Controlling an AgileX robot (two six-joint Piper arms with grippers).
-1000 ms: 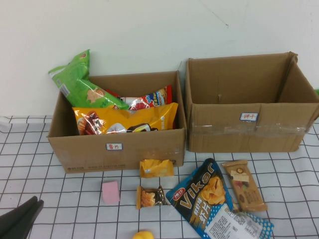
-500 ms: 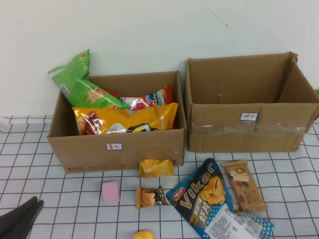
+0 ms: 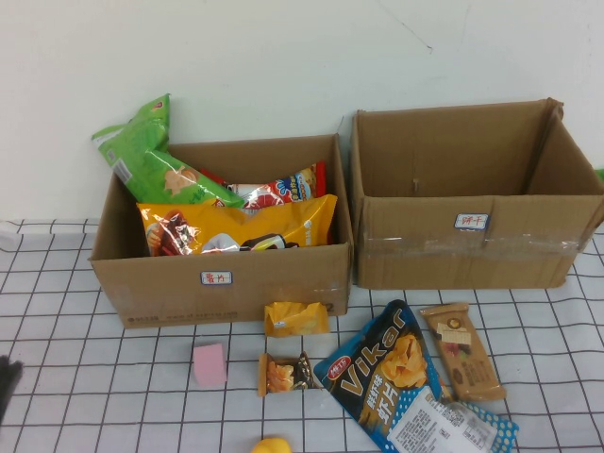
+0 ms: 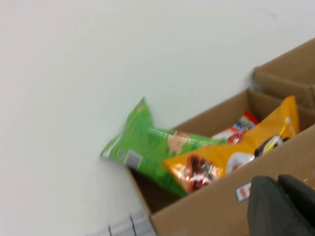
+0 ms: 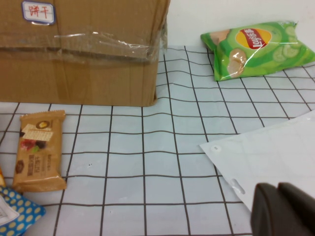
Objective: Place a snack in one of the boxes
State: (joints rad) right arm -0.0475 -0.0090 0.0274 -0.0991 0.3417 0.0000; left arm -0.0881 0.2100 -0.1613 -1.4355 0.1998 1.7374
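Observation:
The left cardboard box holds a green bag, an orange bag and a red packet. The right box looks empty. In front of them lie a small yellow packet, a small brown packet, a blue Vikar chips bag and a brown bar. My left gripper shows only as a dark tip at the left edge; in its wrist view it is shut and empty, facing the left box. My right gripper is shut and empty over a white sheet.
A pink block and a yellow object lie on the checked cloth at the front. In the right wrist view a green Lay's bag lies to the outer side of the right box, and the brown bar lies before it.
My left gripper has drawn back toward the left edge of the high view; only its tip still shows. The snacks and boxes have not moved.

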